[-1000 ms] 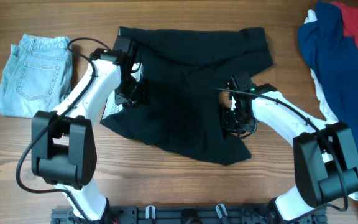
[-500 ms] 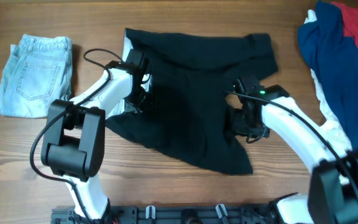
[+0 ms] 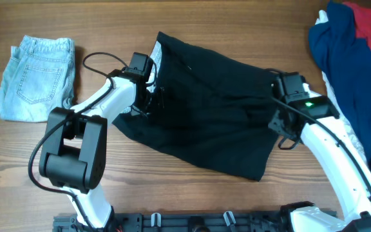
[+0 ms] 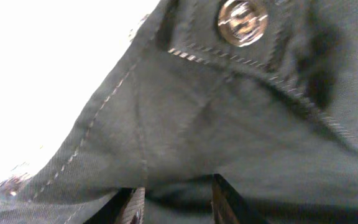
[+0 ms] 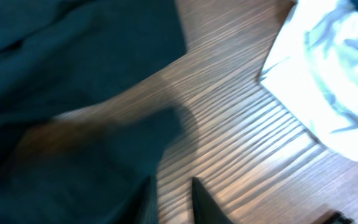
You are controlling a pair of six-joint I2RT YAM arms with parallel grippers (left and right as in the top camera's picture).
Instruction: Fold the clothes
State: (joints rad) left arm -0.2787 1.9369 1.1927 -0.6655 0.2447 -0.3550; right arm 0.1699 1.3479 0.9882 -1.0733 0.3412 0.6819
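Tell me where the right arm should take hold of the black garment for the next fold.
Probably the near right corner. The black garment lies flat there and ends in a clear point on bare table, so a finger could slip under the edge. Come in from the right: the right gripper sits beside that hem, and the left gripper is open over the opposite side.

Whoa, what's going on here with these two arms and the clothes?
Two robot arms are working on a black garment spread mid-table. The left gripper is open just above one edge, near a metal button. The right gripper sits at the opposite edge, jaws slightly apart with bare table between them. Folded light-blue denim lies off to one side, and a heap of navy, red and white clothes waits on the other.
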